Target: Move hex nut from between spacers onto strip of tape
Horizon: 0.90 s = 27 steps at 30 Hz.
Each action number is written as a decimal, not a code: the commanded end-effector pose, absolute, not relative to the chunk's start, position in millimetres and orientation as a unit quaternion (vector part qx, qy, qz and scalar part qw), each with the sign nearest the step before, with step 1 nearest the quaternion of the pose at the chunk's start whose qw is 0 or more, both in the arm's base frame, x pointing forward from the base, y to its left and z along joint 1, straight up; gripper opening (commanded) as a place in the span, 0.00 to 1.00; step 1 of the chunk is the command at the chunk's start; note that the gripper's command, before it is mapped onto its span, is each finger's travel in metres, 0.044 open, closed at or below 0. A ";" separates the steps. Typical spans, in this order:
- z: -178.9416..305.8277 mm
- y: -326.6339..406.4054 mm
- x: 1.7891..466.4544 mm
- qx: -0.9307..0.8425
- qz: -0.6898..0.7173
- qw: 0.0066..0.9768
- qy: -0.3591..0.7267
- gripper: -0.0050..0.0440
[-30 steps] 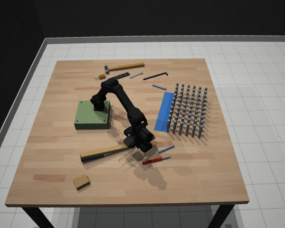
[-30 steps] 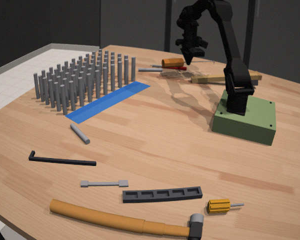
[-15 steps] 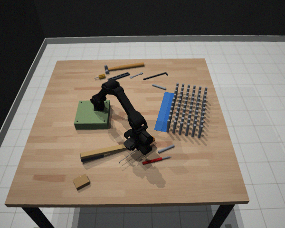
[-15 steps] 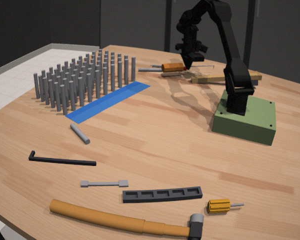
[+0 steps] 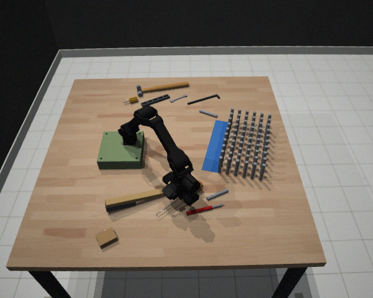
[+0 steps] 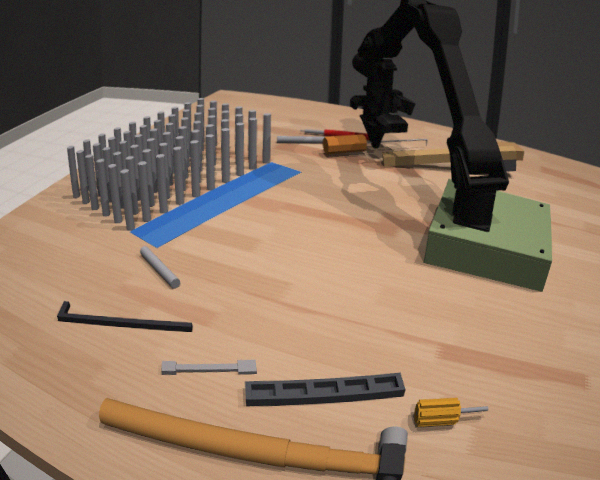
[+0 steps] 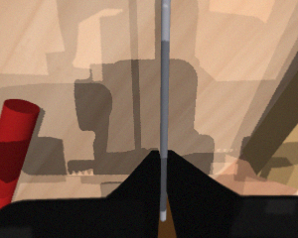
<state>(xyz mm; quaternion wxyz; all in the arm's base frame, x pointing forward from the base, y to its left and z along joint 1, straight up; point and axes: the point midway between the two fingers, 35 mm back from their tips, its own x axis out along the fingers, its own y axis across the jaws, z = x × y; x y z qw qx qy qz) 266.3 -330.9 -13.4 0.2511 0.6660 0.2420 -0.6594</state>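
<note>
While your end effector [image 5: 183, 192] [image 6: 375, 143] [image 7: 161, 158] is closed on the thin shaft of the hook pick [image 5: 201, 184] [image 6: 344, 144] [image 7: 165, 99], the pick's handle rests on the surface [image 5: 68, 189] [image 6: 310, 304] [image 7: 238, 40]. You have the orange-brown handle on the spacer side, hook end pointing away from it. Spacers [image 5: 263, 172] [image 6: 128, 198] stand upright in a tight grid, one side along the blue tape [image 5: 212, 150] [image 6: 217, 204]. You can't make out the hex nut among them; the visible tape shows bare blue.

Two grey rods lie flat: one [image 5: 217, 194] [image 6: 300, 139] near the red screwdriver [image 5: 199, 210] [image 6: 344, 132] [image 7: 12, 144], the other [image 5: 208, 113] [image 6: 159, 267] near the tape's opposite end. You've got a long tan bar [image 5: 132, 198] [image 6: 419, 156] [image 7: 288, 139] near the pick, between it and the green base [image 5: 109, 154] [image 6: 517, 222] in the exterior view. A small tan block [image 5: 106, 237] sits well apart from the spacers. Hammer [image 5: 165, 86] [image 6: 194, 434], black hex key [image 5: 202, 100] [image 6: 127, 321] and yellow screwdriver [image 5: 133, 99] [image 6: 438, 412] lie across the surface.
</note>
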 end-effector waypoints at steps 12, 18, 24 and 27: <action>-10.6 -336.8 269.9 0.670 -0.655 0.265 0.229 0.25; -10.6 -336.8 269.9 0.670 -0.655 0.265 0.229 0.54; -1.2 -340.3 272.7 0.672 -0.652 0.272 0.221 0.67; 26.4 -341.2 272.9 0.673 -0.652 0.273 0.220 0.67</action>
